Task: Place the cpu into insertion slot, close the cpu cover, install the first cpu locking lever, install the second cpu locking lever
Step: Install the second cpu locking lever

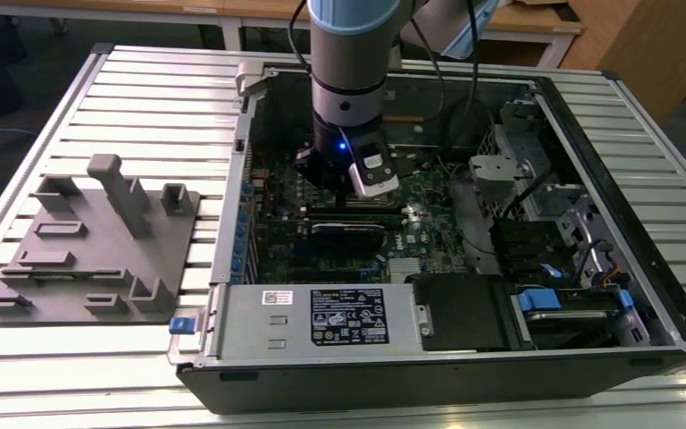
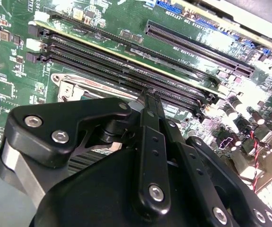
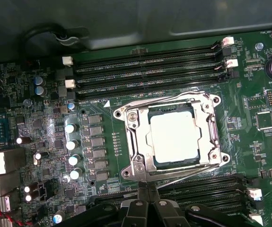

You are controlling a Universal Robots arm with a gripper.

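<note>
In the first wrist view the cpu (image 3: pixel 173 135), a dull silver square, lies in the insertion slot (image 3: pixel 214 137) on the green board. The cpu cover (image 3: pixel 136 142), a silvery frame, lies flat over it, and the chip shows through its window. One thin locking lever (image 3: pixel 159 100) runs along one side of the socket and another (image 3: pixel 192 174) along the opposite side. My gripper (image 3: pixel 147 188) is shut, its black fingertips together at the socket edge beside that second lever; I cannot tell whether they touch it. In the second wrist view the gripper (image 2: pixel 147 97) points at a socket corner (image 2: pixel 69 87).
In the exterior view the arm (image 1: pixel 349 80) reaches down into the open computer case (image 1: pixel 629 268). Long black memory slots (image 3: pixel 150 71) flank the socket, and capacitors (image 3: pixel 72 142) stand beside it. A power supply box (image 1: pixel 319 313) fills the case's near side. A grey fixture (image 1: pixel 93 241) sits at the exterior view's left.
</note>
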